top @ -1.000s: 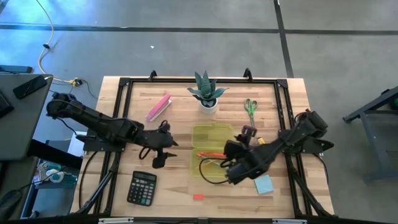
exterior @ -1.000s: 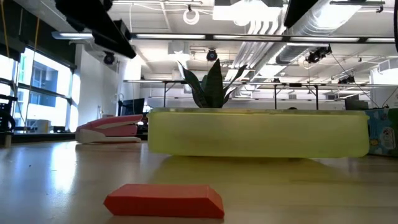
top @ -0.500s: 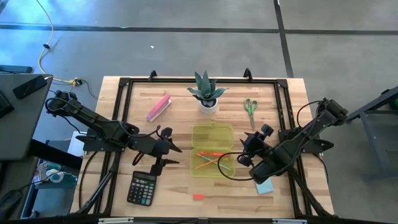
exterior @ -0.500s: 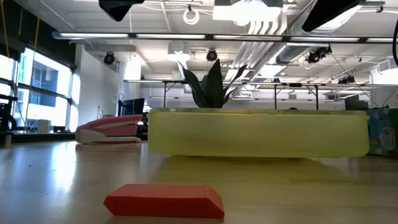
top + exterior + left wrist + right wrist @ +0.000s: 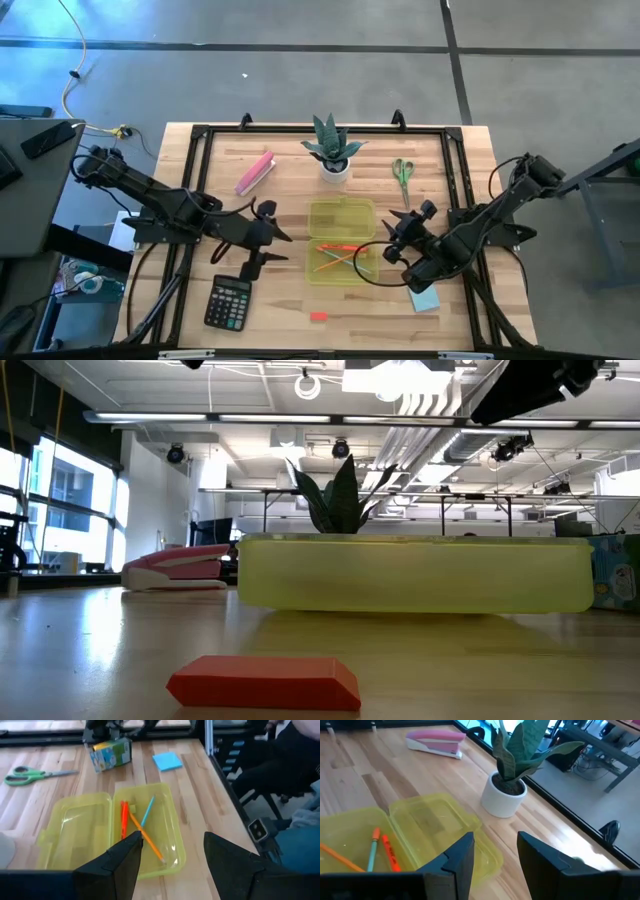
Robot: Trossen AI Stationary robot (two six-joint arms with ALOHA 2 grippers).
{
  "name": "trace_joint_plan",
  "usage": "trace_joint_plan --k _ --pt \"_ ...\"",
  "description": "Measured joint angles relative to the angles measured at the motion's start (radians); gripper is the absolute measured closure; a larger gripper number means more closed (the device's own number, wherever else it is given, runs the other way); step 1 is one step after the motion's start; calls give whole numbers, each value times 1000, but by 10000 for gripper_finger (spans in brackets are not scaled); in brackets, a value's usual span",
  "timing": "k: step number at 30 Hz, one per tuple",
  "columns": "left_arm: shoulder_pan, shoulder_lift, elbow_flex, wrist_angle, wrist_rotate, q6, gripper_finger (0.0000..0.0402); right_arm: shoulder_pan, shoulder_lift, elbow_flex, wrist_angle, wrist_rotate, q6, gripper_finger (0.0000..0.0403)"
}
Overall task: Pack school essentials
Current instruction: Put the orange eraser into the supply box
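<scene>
The open yellow case (image 5: pixel 340 240) lies mid-table. Its near half holds a red-orange pen-like tool (image 5: pixel 124 817), an orange pencil (image 5: pixel 146 839) and a light-blue pencil (image 5: pixel 148 810). My left gripper (image 5: pixel 274 248) hovers open just left of the case. My right gripper (image 5: pixel 393 240) hovers open just right of it. The green-handled scissors (image 5: pixel 402 172) lie flat toward the far right. The light-blue note pad (image 5: pixel 424 298) lies under my right arm. The green and yellow block (image 5: pixel 111 752) stands beside the case; in the high view that arm hides it.
A potted plant (image 5: pixel 333 150) stands at the far edge behind the case. A pink oblong bar (image 5: pixel 255 172) lies far left, a black calculator (image 5: pixel 228 302) near left. A small red block (image 5: pixel 319 316) lies close to the near edge. A person sits beyond the table's near edge.
My right gripper has drawn back from over the case's near half toward the table's right edge, and the case's contents now show. My left arm has risen; in the low view its dark shape has climbed almost out of the picture.
</scene>
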Motion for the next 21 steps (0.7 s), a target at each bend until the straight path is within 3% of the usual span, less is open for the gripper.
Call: trace_joint_plan --k 6,21 --pt "-19 67 36 -75 -22 -18 200 0 -19 0 23 8 -3 263" --pt "-161 366 62 -97 -21 -70 200 -2 -22 2 54 5 -3 263"
